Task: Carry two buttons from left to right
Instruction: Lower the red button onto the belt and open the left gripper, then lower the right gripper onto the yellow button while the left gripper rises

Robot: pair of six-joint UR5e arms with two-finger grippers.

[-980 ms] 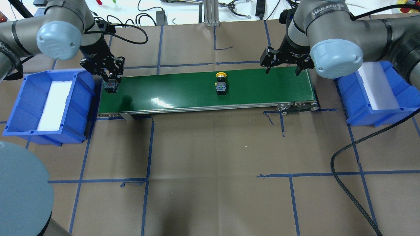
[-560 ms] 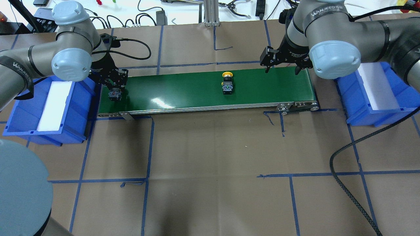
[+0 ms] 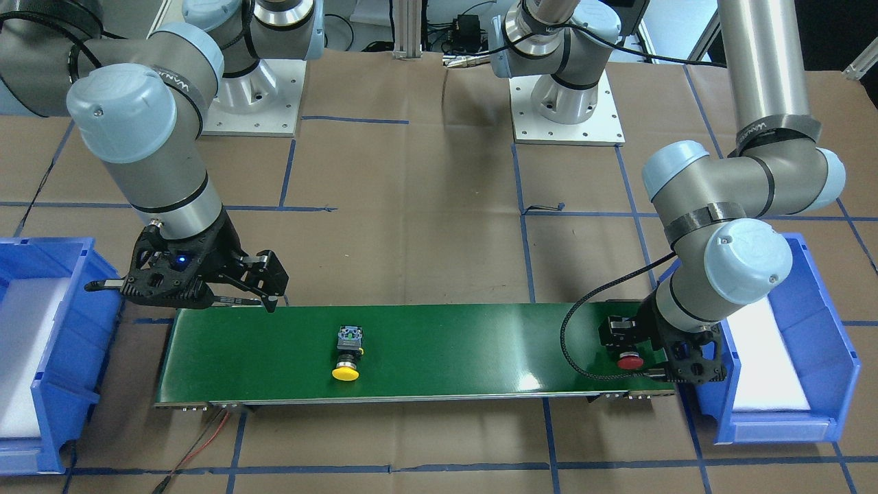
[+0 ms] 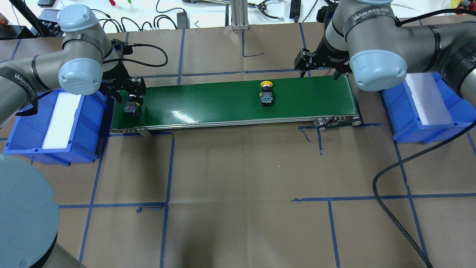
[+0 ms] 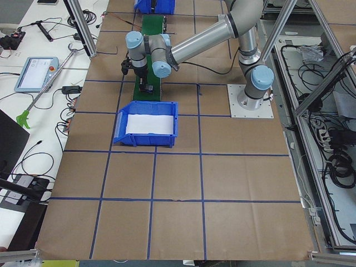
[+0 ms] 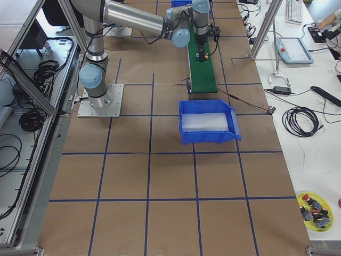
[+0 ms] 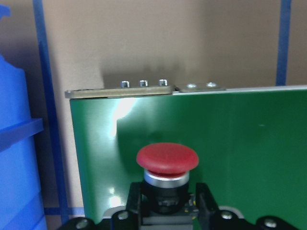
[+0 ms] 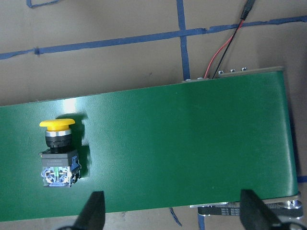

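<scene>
The red button (image 7: 167,160) lies at the left end of the green belt (image 4: 208,100), cap pointing away from the robot. My left gripper (image 7: 170,207) is opening around its black body. The same red button (image 3: 630,359) and left gripper (image 3: 634,348) show at the right of the front view, and overhead the red button (image 4: 131,109) sits under the left gripper (image 4: 130,99). The yellow button (image 4: 266,95) lies right of the belt's middle, also seen as the yellow button (image 8: 57,153) in the right wrist view. My right gripper (image 4: 319,73) hangs open over the belt's right end with nothing in it.
A blue bin (image 4: 22,123) with a white pad stands off the belt's left end. A second blue bin (image 4: 405,111) stands off the right end. A black cable (image 4: 386,201) loops over the paper at the right. Red and black wires (image 8: 223,52) run from the belt's far corner.
The left gripper has come down and set the red button on the belt's left end. The yellow button has travelled right along the belt. The right gripper has shifted slightly back.
</scene>
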